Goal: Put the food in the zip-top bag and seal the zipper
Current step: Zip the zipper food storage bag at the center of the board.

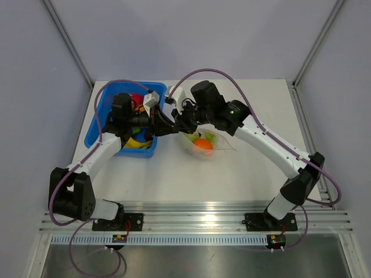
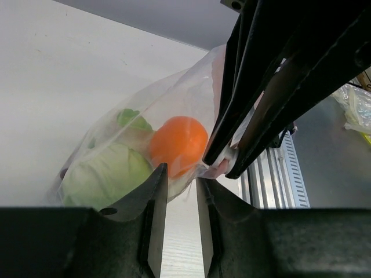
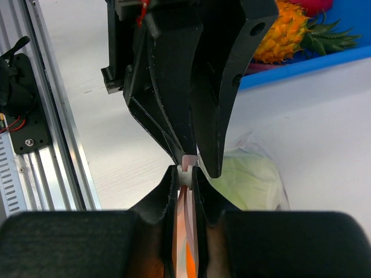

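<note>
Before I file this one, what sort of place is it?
Probably a lab robot cell: white tabletop enclosed by plain grey panels, slotted aluminium rail at its near edge, blue rectangular plastic tray of toy food.

We find the zip-top bag point(image 2: 174, 98) under both claws, the zipper point(image 3: 186, 231) between the jaws of the right claw point(image 3: 185, 176), the cabbage point(image 2: 107, 174) and the orange point(image 2: 178, 143) inside the bag, and the tray point(image 1: 95, 130) behind the left claw point(image 2: 181, 185).

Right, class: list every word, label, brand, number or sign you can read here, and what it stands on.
None readable: the blue tray and the zip-top bag show no print.
Any marks on the small boards by the front rail are too small to read.
</note>
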{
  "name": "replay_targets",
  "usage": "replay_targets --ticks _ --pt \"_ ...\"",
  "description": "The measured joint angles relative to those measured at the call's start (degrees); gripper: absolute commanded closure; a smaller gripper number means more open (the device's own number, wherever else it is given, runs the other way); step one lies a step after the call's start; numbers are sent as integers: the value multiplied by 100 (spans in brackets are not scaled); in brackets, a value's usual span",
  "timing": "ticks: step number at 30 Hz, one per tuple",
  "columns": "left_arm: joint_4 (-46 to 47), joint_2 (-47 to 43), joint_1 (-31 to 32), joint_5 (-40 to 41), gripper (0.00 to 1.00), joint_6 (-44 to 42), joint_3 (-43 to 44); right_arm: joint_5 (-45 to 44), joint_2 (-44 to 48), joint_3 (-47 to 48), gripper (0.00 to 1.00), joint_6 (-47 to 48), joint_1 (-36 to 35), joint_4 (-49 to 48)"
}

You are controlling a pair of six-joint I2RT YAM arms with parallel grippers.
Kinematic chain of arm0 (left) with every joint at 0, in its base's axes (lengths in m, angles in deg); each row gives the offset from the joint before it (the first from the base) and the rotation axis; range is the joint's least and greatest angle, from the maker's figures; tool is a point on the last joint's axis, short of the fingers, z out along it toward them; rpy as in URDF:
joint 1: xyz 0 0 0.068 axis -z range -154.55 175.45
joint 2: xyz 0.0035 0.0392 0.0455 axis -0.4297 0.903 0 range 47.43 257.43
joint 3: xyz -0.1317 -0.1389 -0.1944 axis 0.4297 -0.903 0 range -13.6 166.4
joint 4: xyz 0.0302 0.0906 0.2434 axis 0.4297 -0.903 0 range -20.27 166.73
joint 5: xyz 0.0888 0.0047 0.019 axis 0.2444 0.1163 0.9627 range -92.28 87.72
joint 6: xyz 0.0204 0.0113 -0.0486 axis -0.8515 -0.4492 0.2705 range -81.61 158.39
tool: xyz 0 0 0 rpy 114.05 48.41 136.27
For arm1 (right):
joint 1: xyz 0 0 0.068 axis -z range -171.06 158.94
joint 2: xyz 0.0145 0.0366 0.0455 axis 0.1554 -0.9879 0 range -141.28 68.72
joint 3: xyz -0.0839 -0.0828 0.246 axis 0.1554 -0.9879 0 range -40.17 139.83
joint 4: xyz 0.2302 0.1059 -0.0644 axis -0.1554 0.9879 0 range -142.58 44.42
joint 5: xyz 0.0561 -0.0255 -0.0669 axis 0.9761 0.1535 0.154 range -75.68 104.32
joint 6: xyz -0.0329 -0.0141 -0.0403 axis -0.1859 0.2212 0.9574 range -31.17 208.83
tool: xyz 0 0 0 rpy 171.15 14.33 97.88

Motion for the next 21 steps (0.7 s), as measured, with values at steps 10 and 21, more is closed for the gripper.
replay_targets --ticks 10,21 --pt "197 74 76 17 100 195 2 -111 96 -133 100 2 48 -52" --pt "815 11 125 321 100 586 -203 -643 905 -1080 100 -13 133 -269"
